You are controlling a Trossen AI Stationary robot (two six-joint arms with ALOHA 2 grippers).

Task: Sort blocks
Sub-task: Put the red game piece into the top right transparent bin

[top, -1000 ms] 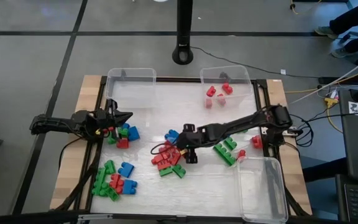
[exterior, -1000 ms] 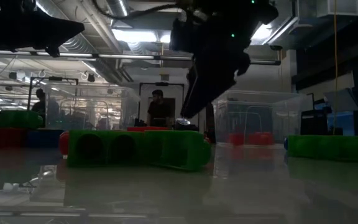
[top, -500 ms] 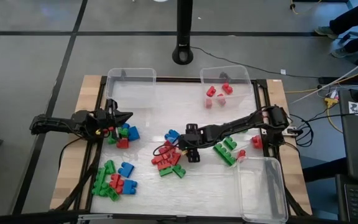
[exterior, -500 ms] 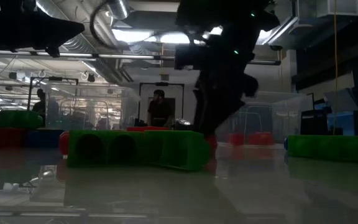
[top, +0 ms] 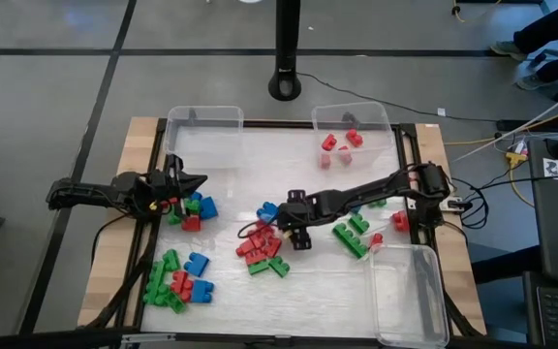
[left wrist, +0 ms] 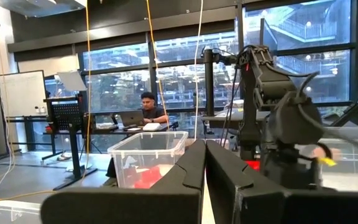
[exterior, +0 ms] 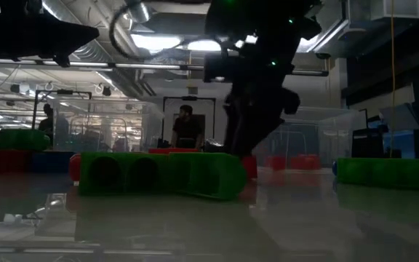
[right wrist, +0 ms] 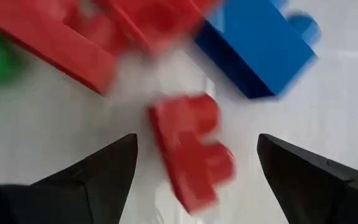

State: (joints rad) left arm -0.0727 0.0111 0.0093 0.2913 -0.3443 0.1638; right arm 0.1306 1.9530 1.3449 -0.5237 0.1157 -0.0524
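Red, green and blue blocks lie on the white table in heaps: a middle heap (top: pixel 260 247), one by the left edge (top: pixel 194 208), one at the near left (top: pixel 174 281), and green ones (top: pixel 352 235) on the right. My right gripper (top: pixel 284 233) hangs low over the middle heap, pointing down. It is open, and its fingers stand on either side of a small red block (right wrist: pixel 191 155) without touching it; a blue block (right wrist: pixel 253 50) lies just beyond. My left gripper (top: pixel 197 181) waits shut above the left heap.
Three clear bins stand on the table: far left (top: pixel 204 131), far right (top: pixel 356 121) with a few red blocks (top: pixel 342 145), and near right (top: pixel 410 291). A green block (exterior: pixel 158 175) lies close in the low view. People sit in the room behind.
My right gripper has come down toward the middle heap and now stands just above the table; its fingers stay open. The blocks have kept their places.
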